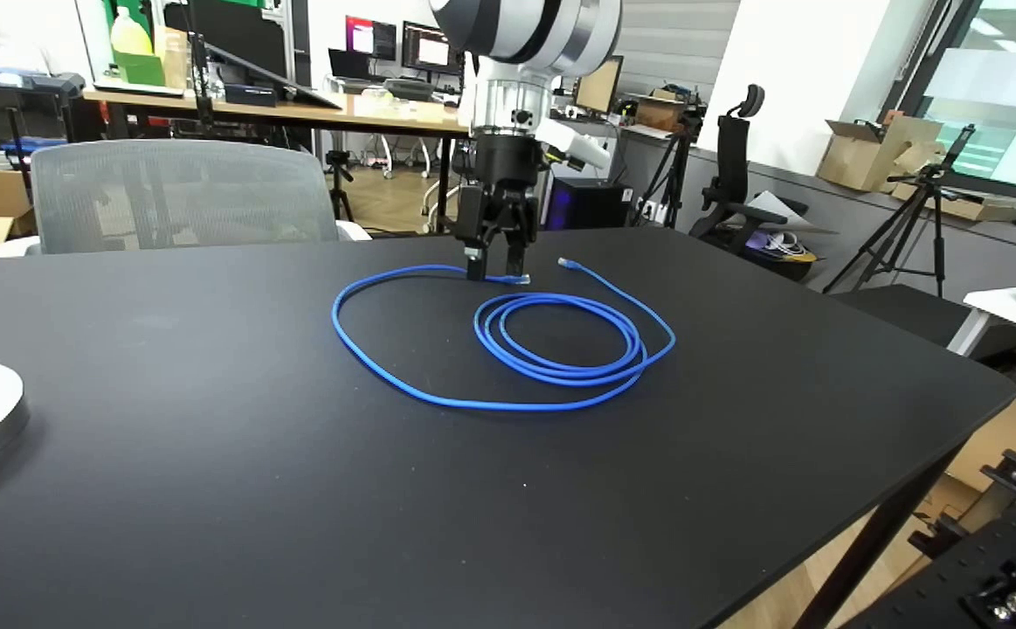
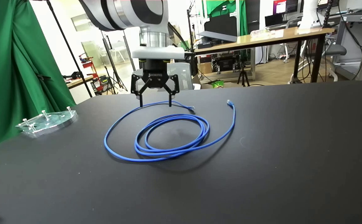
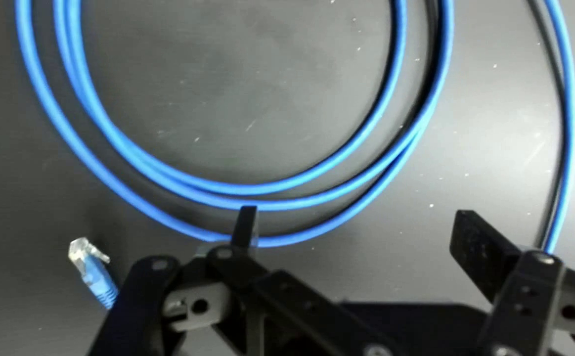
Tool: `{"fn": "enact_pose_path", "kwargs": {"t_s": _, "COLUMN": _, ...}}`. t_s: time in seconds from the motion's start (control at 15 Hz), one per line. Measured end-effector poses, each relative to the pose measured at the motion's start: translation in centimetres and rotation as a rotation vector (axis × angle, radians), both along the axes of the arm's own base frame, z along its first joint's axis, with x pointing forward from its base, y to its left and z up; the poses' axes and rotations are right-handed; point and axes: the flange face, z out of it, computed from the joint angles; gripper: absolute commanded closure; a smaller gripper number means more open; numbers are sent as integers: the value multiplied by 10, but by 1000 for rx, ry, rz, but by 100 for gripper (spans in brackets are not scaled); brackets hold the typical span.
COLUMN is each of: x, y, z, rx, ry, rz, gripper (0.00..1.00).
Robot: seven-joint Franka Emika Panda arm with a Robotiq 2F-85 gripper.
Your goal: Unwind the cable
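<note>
In an exterior view we see a grey mesh chair (image 1: 184, 196) beyond the black table (image 1: 210, 524), with a wood-coloured desk (image 1: 420, 114) and screens (image 1: 431, 48) farther back. To the right there are a white wall (image 1: 778, 105) and a bright window (image 1: 997, 87). In an exterior view, a green curtain (image 2: 16, 71) hangs at the left. The floor (image 2: 271, 74) we see only partly; perhaps it is wooden.
</note>
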Motion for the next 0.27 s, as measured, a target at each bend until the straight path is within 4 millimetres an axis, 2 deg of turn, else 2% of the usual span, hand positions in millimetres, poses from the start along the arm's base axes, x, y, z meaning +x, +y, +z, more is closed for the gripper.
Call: {"fn": "enact_pose_path", "kwargs": {"t_s": 0.27, "x": -23, "y": -3, "z": 4, "rx": 76, "ry": 39, "rz": -75, "gripper": 0}}
